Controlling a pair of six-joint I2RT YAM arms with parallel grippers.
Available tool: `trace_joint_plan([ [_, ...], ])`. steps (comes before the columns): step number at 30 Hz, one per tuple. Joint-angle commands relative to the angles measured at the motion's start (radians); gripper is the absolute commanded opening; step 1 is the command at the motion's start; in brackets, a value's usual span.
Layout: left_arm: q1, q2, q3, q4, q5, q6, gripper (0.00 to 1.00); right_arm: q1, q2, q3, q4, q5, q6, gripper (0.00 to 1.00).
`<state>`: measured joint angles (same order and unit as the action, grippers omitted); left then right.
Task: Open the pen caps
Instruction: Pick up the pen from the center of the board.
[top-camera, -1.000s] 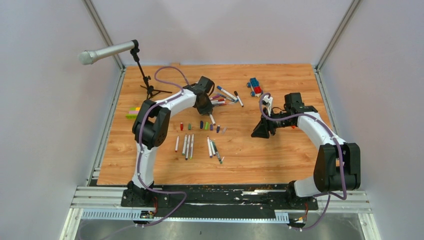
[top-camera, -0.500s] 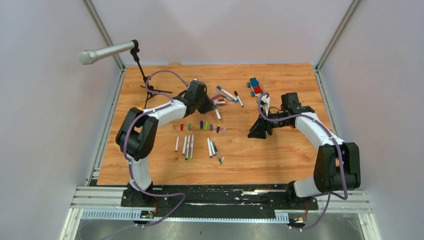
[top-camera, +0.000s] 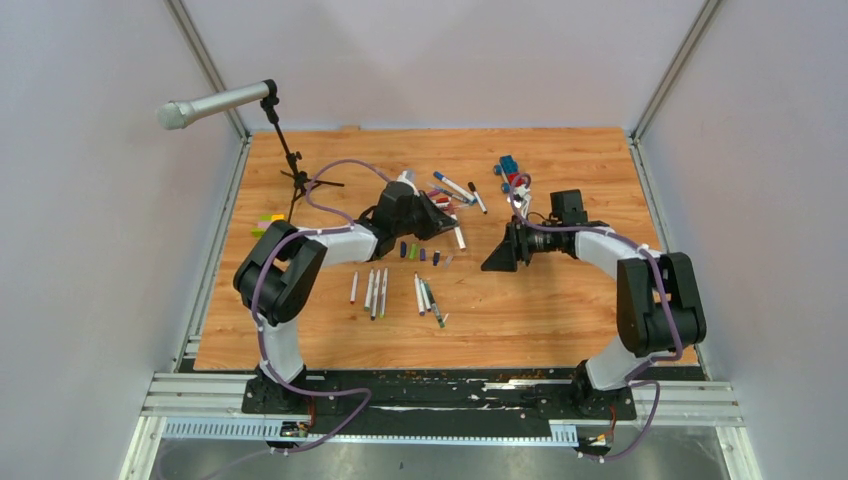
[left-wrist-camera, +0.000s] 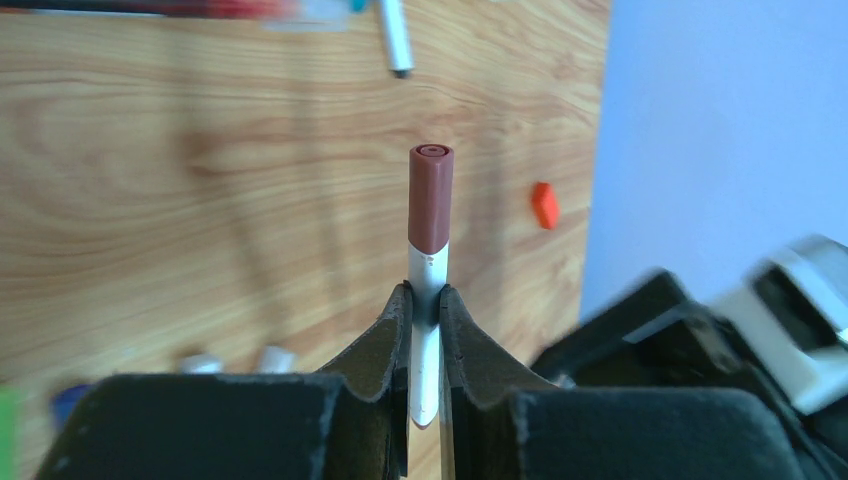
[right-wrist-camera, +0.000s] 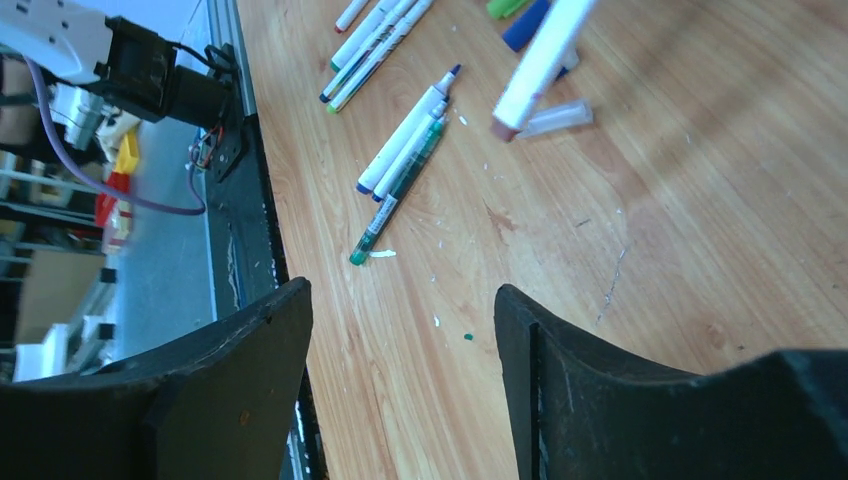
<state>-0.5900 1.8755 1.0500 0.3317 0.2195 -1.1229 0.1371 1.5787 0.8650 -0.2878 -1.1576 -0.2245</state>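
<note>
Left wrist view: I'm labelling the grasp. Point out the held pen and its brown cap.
pen (left-wrist-camera: 426, 330), left wrist view, white barrel, midway along.
brown cap (left-wrist-camera: 431, 200), left wrist view, middle of its side.

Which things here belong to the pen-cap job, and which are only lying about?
Job:
- held brown-capped pen
- loose caps
- uncapped pens
- capped pens

Lying about:
- toy car
- microphone
- coloured bricks
</note>
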Motion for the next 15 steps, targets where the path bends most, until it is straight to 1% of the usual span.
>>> trace_joint_plan([
  [1, -0.05, -0.016, 0.003, 0.205, 0.052, -0.051, 0.0, 0.004, 0.074, 0.025, 0.137, -0.027, 0.154, 0.68],
  [5, -0.084, -0.008, 0.003, 0.225, 0.046, -0.057, 0.0, 0.003, 0.095, 0.034, 0.137, -0.06, 0.168, 0.69],
  [8, -0.102, -0.002, -0.001, 0.228, 0.043, -0.053, 0.0, 0.002, 0.084, 0.018, 0.192, -0.096, 0.217, 0.69],
  [15, -0.136, -0.005, -0.016, 0.274, 0.039, -0.062, 0.0, -0.006, 0.098, 0.023, 0.224, -0.043, 0.329, 0.68],
])
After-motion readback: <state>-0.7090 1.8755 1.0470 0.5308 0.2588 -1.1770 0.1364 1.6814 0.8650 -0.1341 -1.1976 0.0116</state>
